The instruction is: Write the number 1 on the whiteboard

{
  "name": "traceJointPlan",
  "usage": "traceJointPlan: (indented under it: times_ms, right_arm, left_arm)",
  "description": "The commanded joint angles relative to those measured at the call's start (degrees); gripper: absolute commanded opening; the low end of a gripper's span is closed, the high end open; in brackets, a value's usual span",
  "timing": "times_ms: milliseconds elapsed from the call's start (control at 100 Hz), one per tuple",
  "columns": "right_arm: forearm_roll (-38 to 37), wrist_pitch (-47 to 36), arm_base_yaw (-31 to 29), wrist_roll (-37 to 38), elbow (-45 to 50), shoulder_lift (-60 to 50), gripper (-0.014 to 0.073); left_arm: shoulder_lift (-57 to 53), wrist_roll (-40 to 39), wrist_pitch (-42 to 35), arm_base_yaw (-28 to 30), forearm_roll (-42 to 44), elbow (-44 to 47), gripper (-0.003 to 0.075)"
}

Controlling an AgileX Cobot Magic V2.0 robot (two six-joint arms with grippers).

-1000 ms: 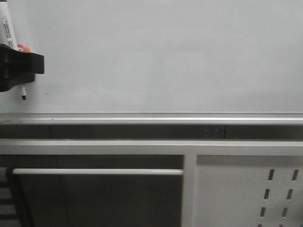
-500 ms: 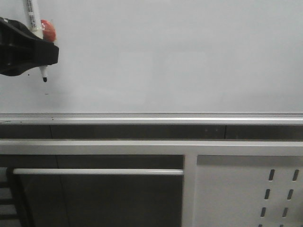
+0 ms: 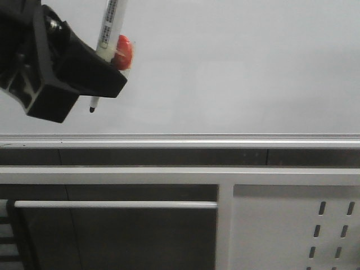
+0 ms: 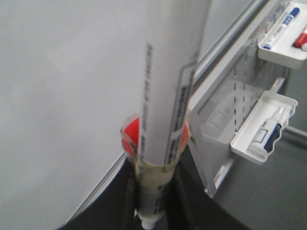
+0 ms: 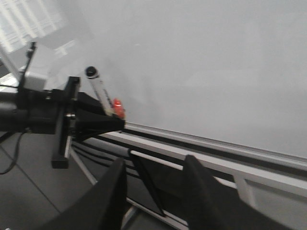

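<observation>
One whiteboard (image 3: 236,67) fills the far wall of the front view, its silver bottom rail (image 3: 225,139) running left to right; its surface is bare, with no stroke of the number 1 on it in any view. One white marker pen (image 3: 107,34) stands nearly upright at the left, clamped in the left gripper (image 3: 101,79), its black tip (image 3: 91,109) pointing down in front of the board; whether the tip touches cannot be told. A red piece (image 3: 124,50) sits taped beside the pen. Small print runs along the barrel, too blurred to read.

The left wrist view alone shows two white trays (image 4: 261,129) on the perforated panel (image 3: 292,225), holding two more markers, one blue and one red (image 4: 301,38), and a white bottle with a blue label.

The right wrist view shows the right gripper (image 5: 153,191) with its dark fingers (image 5: 112,191) spread apart, holding nothing, well to the right of the left arm.
</observation>
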Motion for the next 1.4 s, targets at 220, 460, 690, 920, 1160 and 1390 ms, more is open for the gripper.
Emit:
traceJointPlan:
  times_ms: [220, 460, 690, 920, 1160, 1390]
  right_arm:
    - [16.7, 11.3, 0.0, -13.1, -12.7, 16.8, 0.0400]
    - [21.0, 13.7, 0.1, -18.9, -14.9, 25.6, 0.0400]
    - [22.6, 11.5, 5.8, -24.4, -15.3, 28.0, 0.0400]
    - [22.1, 1.6, 17.5, -27.9, -15.3, 33.6, 0.0400]
    - [19.6, -18.5, 30.8, -28.0, -15.4, 38.2, 0.0399]
    - [19.6, -22.8, 36.3, -28.0, -17.7, 41.8, 0.0399]
  left_arm:
    - [-1.3, 0.0, 12.4, -4.5, 9.2, -9.4, -0.0018]
    - [-1.3, 0.0, 12.4, -8.3, 12.4, -9.5, -0.0018]
    - [-1.3, 0.0, 12.3, -9.4, 14.0, -9.5, -0.0018]
    - [-1.3, 0.0, 12.4, -9.5, 17.3, -11.3, -0.0018]
    - [-1.3, 0.0, 15.6, -9.5, 19.1, -13.0, -0.0018]
    - [-1.3, 0.0, 17.7, -9.5, 20.6, -13.0, -0.0018]
